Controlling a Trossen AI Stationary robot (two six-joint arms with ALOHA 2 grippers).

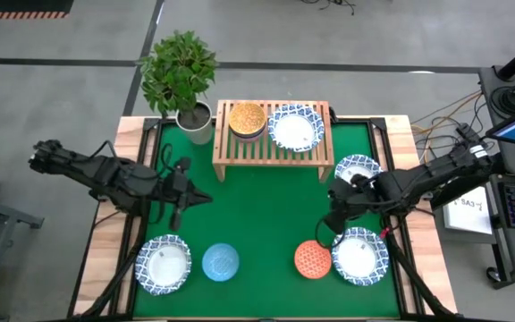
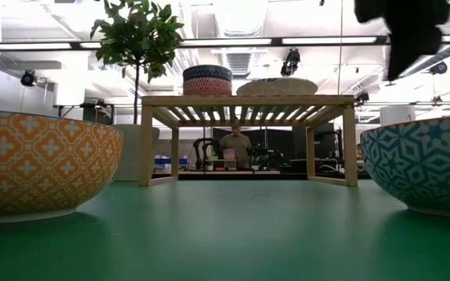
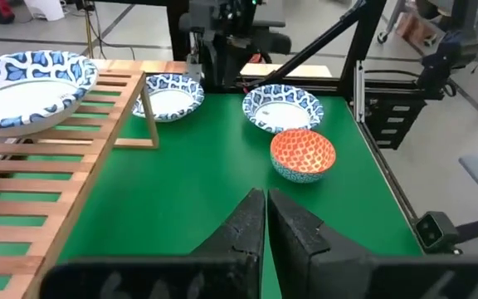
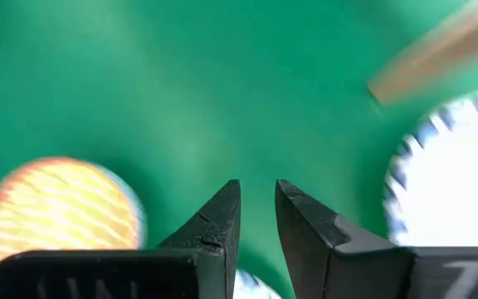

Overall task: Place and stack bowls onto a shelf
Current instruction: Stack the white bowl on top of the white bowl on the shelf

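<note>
While three bowls [image 1: 247, 118] sit upright on the wooden shelf [image 1: 266, 152], lengthwise along the green mat's [image 1: 257, 224] far edge: left gripper [image 1: 206, 198] pinched shut, right gripper [image 1: 326, 225] narrowly parted, empty; office beyond.

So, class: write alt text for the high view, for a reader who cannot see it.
Overhead view of a green table: a wooden shelf at the back holds a yellow-orange bowl stacked on another and a wide white bowl. Five more bowls sit on the mat, and both arms' empty claws, left and right, hover mid-table.
</note>
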